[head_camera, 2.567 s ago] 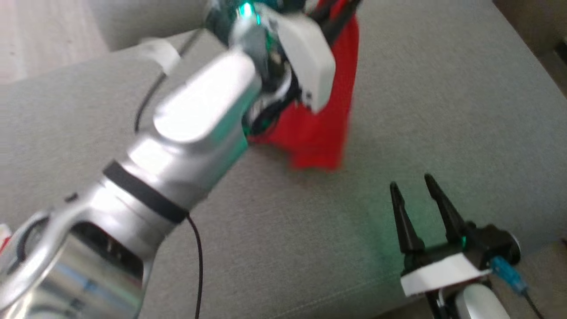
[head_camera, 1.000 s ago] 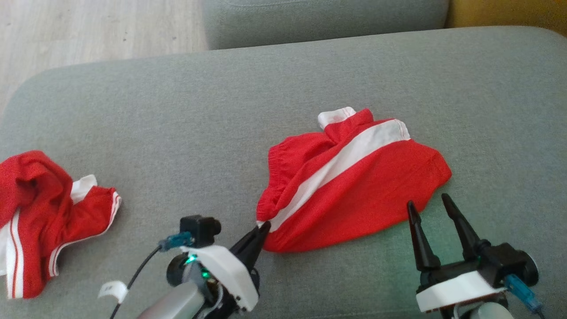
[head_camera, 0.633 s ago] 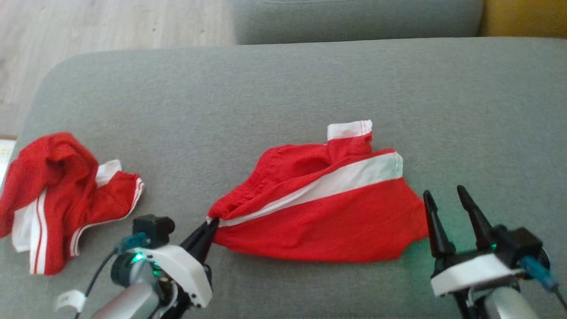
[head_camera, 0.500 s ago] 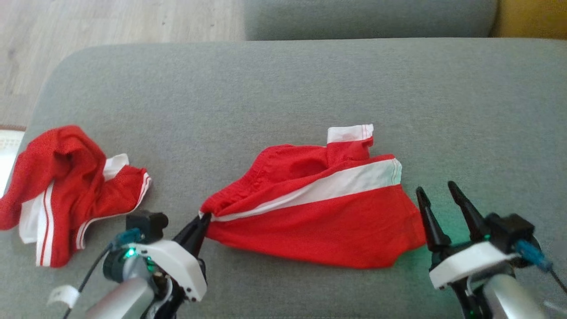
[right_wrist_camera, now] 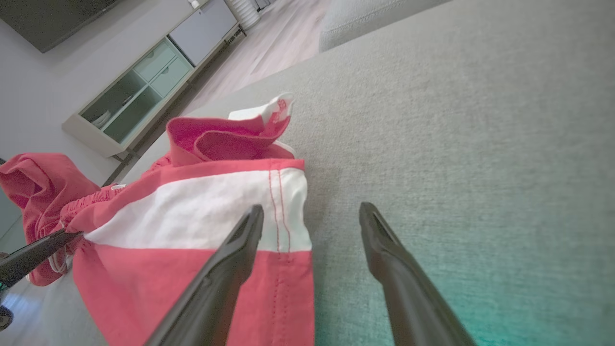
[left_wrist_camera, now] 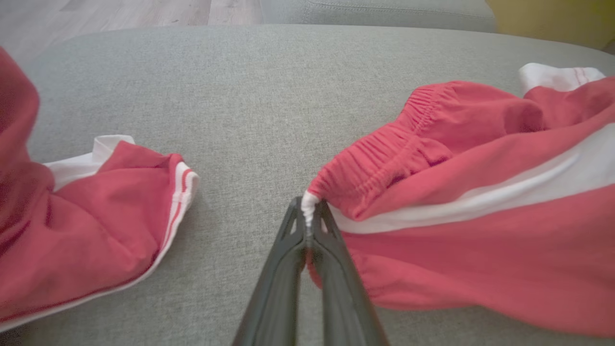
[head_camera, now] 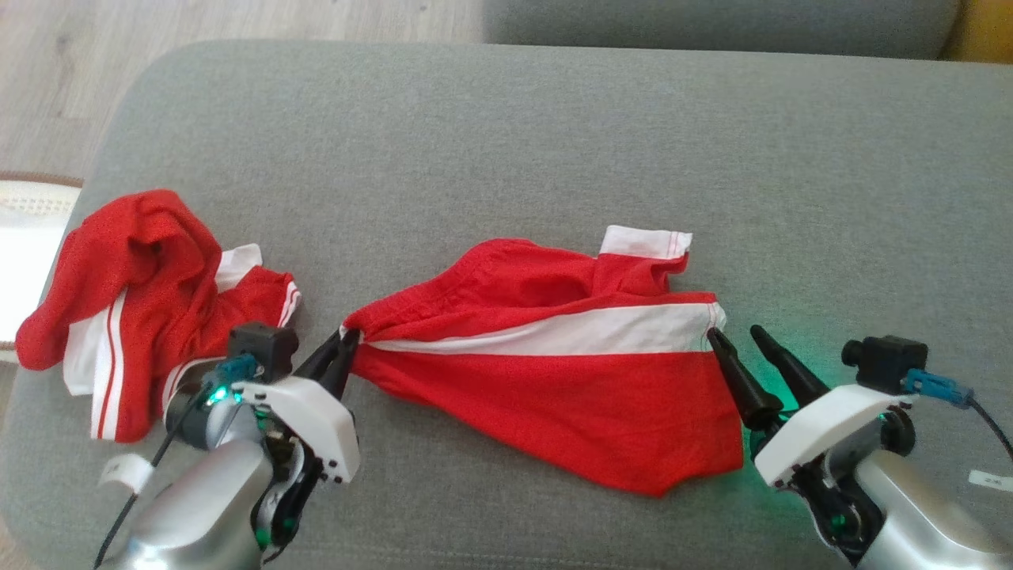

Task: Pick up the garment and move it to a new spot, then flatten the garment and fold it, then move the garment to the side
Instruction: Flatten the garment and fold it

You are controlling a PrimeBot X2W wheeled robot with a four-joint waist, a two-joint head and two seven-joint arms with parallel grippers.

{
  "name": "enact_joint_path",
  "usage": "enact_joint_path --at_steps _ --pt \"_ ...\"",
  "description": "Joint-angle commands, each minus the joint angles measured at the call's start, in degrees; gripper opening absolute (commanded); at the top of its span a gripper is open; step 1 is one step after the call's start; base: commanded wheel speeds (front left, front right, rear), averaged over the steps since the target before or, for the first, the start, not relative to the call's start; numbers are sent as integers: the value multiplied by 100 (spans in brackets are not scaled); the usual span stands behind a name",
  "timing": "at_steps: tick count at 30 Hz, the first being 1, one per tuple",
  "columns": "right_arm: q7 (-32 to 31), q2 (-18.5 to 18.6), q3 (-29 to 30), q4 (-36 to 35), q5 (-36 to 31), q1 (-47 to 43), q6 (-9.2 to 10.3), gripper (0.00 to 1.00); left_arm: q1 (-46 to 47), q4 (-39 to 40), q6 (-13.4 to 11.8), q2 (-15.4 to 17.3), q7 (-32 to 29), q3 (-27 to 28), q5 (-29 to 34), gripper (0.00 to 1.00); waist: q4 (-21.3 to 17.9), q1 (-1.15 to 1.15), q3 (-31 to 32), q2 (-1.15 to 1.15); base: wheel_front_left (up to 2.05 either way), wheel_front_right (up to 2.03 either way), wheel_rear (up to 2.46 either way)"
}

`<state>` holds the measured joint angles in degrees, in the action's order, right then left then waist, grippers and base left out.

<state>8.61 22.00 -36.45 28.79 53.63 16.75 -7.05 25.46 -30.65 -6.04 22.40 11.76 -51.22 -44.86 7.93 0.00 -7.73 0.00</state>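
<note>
**Reader:** Nearest first: what are your two sets of fingers doing?

**Robot:** My left fingers (head_camera: 332, 360) are pinched shut on the white-tipped waistband corner of the red shorts with a broad white side stripe (head_camera: 570, 380). The left wrist view shows that corner clamped between them. My right fingers (head_camera: 728, 366) stand wide apart and hold nothing. One tip is over the stripe's stitched hem end, the other over bare cushion.

**Reader:** What differs from a second ago?

**Robot:** The shorts were bunched then, with the stripe slanting more. I have since drawn the corner leftward, so the cloth lies longer and flatter and the stripe is near level. My right fingers were beside the lower right edge and now straddle the hem. The head camera also swung, so part of the shift is only the view.

**Reader:** What does that mean for the task?

**Robot:** The shorts lie midway across the grey woven sofa cushion (head_camera: 506, 142). I judge that the move is done and flattening is under way. A hem grip likely comes next, to pull against my left. The upper leg is rumpled.

**Reader:** And farther off?

**Robot:** A second crumpled red-and-white garment (head_camera: 134, 293) lies to my left, apart from the shorts. Beyond the cushion is pale wooden floor (head_camera: 47, 79).
</note>
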Motion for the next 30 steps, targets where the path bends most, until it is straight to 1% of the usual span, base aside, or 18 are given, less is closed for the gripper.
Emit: enact_joint_path --at_steps 1,6,8,9,11,12,13,14,17,20,23,24,28,30 --pt "21 162 -220 -133 211 183 -44 100 376 11 7 91 85 205 63 0 41 0 -35 0 0 0 0" --pt "99 307 -728 -175 892 357 -44 100 461 -211 68 3 132 162 109 0 72 0 -73 0 0 0 0" --pt "152 358 -890 -166 1108 445 -44 95 473 -286 99 -22 145 155 103 0 77 0 -85 0 0 0 0" --pt "190 382 -963 -156 1193 493 -44 84 481 -317 111 -33 152 154 101 0 80 0 -95 0 0 0 0" --pt "281 404 -1095 -165 1373 575 -44 38 488 -376 140 -46 156 138 99 0 77 0 -101 0 0 0 0" --pt "318 402 -1148 -165 1481 604 -44 29 488 -402 150 -47 160 131 102 0 74 0 -93 0 0 0 0" --pt "352 403 -1210 -182 1578 630 -44 10 482 -427 167 -48 161 118 102 0 73 0 -82 0 0 0 0" --pt "373 409 -1283 -207 1678 646 -44 0 475 -451 185 -48 162 109 97 0 73 0 -64 0 0 0 0" --pt "441 472 -1526 -295 1866 698 -44 0 463 -512 220 -26 165 87 94 0 58 0 11 0 0 0 0" --pt "559 628 -1652 -432 1870 772 -44 0 474 -459 253 17 183 106 85 0 8 0 106 0 0 0 0" --pt "626 834 -1430 -637 1828 904 -44 0 573 -194 407 77 176 180 -6 0 -98 0 182 0 0 0 0" --pt "626 834 -1430 -637 1828 904 -44 0 573 -194 407 77 176 180 -6 0 -98 0 182 0 0 0 0" --pt "636 979 -410 -1131 1567 1270 -44 0 1015 397 699 224 -41 379 -227 0 -394 0 178 0 0 0 0" --pt "637 965 75 -1268 1450 1519 -44 0 1384 677 815 246 -243 473 -316 0 -547 0 129 0 0 0 0"
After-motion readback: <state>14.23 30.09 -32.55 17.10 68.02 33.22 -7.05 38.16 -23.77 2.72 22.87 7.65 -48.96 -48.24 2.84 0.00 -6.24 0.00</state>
